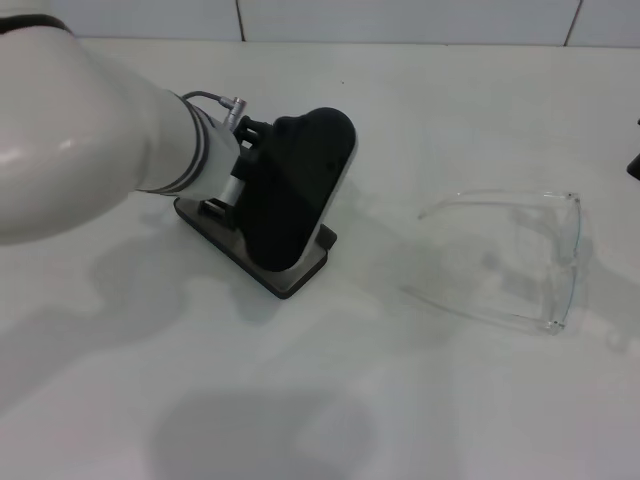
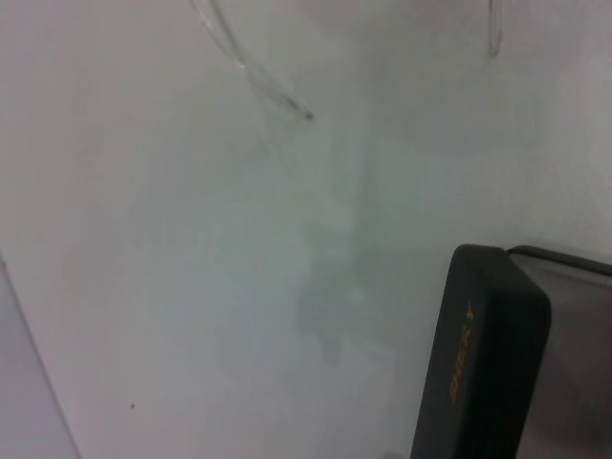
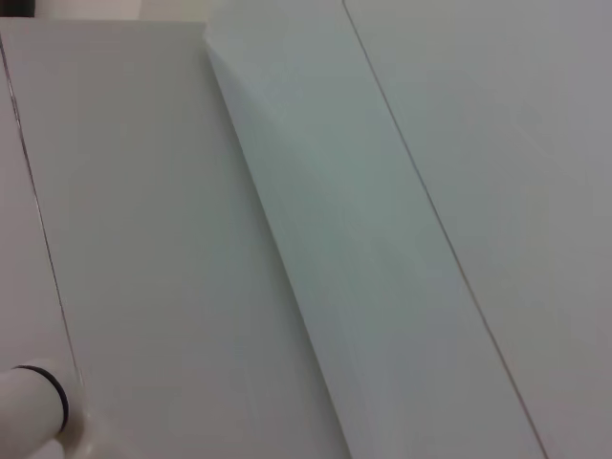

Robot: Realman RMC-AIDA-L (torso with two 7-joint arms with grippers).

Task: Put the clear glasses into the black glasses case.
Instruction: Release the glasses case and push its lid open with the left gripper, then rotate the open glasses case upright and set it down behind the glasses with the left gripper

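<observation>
The black glasses case [image 1: 262,258] lies left of centre on the white table under my left gripper. My left gripper [image 1: 252,160] is above the case, partly hidden by its own black plate. In the left wrist view the case's outer face with orange lettering [image 2: 464,368] and the grey lining [image 2: 574,354] show close up. The clear glasses [image 1: 545,255] rest on the table to the right of the case, arms unfolded and pointing toward it; their arm tips [image 2: 263,86] show in the left wrist view. My right gripper [image 1: 634,165] is a dark sliver at the far right edge.
A white table [image 1: 330,400] carries everything, and a tiled wall [image 1: 400,18] runs along its back edge. The right wrist view shows white tiled surfaces [image 3: 402,239] and, at the lower left, a white part of my left arm. My left arm [image 1: 80,140] reaches in from the upper left.
</observation>
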